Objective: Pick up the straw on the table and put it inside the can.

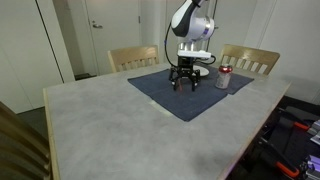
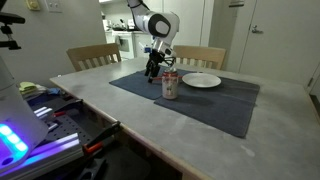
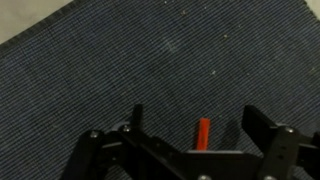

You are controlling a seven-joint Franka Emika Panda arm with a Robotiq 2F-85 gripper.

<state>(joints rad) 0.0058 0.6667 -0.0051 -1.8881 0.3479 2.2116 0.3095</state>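
In the wrist view, closest in, the jaws stand wide apart, one dark finger (image 3: 137, 120) on each side, gripping nothing. Between them, touching neither, shows the end of the one red straw (image 3: 203, 131). It lies on a dark blue placemat (image 3: 170, 60), and the rest of its length is hidden behind the black frame that carries the jaws. Beyond the mat, a strip of the pale surface (image 3: 25, 18) crosses the top corner.

In an exterior view, part of a wooden chair back (image 1: 18, 140) fills the near corner. Past it in both exterior views spreads the grey speckled surface (image 1: 100, 120) (image 2: 130, 120), bearing two overlapping placemats (image 1: 170, 102) (image 2: 215, 108). On the mats one red and silver can (image 1: 224, 77) (image 2: 170, 85) stands upright, just beside one white plate (image 1: 203, 71) (image 2: 201, 80). The single arm (image 1: 190, 25) (image 2: 157, 25) reaches down so that the jaws hang low over the mats, near the can but apart from it. In an exterior view they overlap the plate and hide part of it. The straw is small but can be made out in both exterior views. At the far edge stand two wooden chairs (image 1: 135, 57) (image 2: 93, 55), and behind them pale doors (image 1: 100, 25).
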